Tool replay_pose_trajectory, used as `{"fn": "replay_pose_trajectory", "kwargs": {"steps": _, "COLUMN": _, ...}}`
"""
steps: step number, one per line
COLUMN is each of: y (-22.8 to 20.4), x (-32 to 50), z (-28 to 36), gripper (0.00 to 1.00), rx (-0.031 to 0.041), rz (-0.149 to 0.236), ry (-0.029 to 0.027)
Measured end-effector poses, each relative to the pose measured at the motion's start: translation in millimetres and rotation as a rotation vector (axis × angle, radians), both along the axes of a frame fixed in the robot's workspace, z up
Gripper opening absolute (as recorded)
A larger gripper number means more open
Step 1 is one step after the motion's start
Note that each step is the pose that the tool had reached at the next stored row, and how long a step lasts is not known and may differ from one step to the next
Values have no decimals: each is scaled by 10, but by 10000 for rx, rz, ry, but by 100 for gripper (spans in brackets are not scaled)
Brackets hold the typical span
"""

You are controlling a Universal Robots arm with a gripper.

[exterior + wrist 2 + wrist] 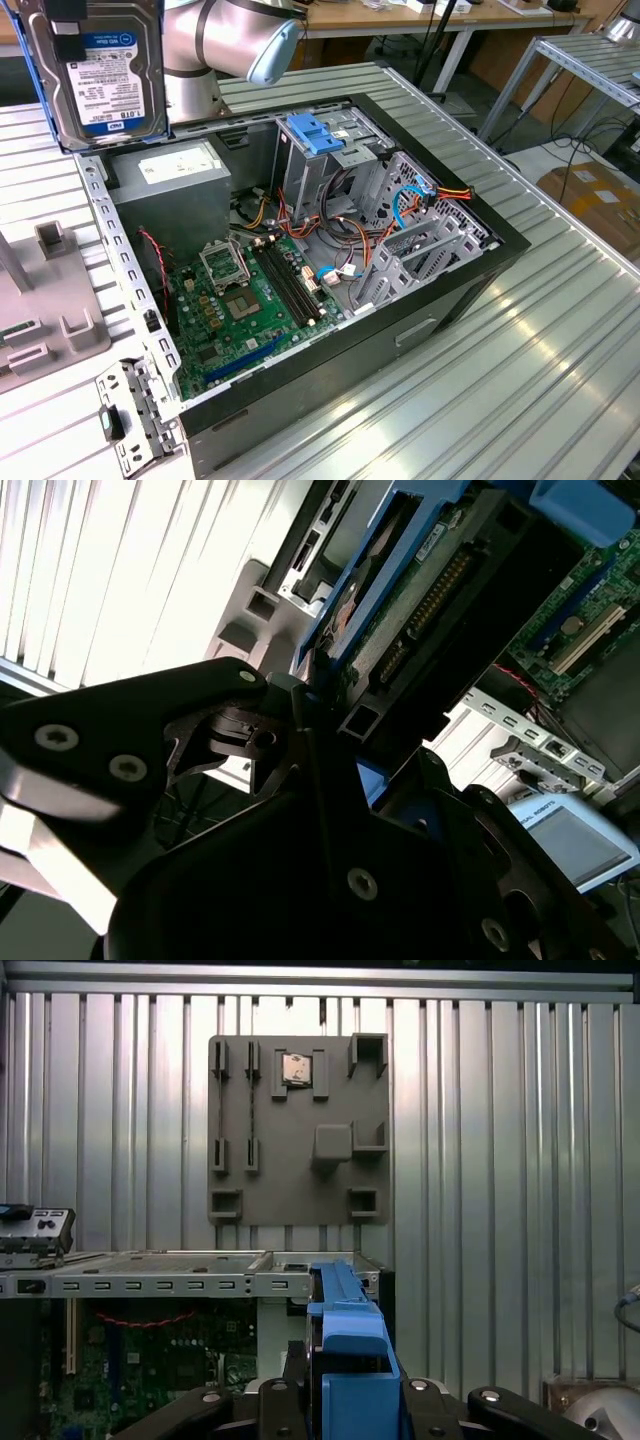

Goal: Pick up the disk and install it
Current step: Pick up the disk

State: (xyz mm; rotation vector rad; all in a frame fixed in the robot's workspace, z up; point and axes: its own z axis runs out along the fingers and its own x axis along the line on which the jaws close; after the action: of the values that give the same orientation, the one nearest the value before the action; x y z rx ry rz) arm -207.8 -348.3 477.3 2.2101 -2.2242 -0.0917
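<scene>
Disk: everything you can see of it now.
The disk is a dark metal drive with a white label, blue band and barcodes, in a blue plastic carrier frame. It hangs roughly upright in the air over a corner of the open case, by the grey power-supply box, clamped by the gripper.

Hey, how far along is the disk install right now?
Pickup looks done: the dark metal disk in a blue plastic frame is in the air, off the ribbed metal table. In hand: the pincer grips its frame, up near the open black computer case. Left: the disk is not in the case yet.
</scene>
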Motion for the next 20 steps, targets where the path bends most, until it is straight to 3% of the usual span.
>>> {"fn": "replay_pose_trajectory", "kwargs": {"steps": 20, "y": -102, "x": 69, "z": -3, "gripper": 37, "rx": 0, "rz": 0, "ry": 0}}
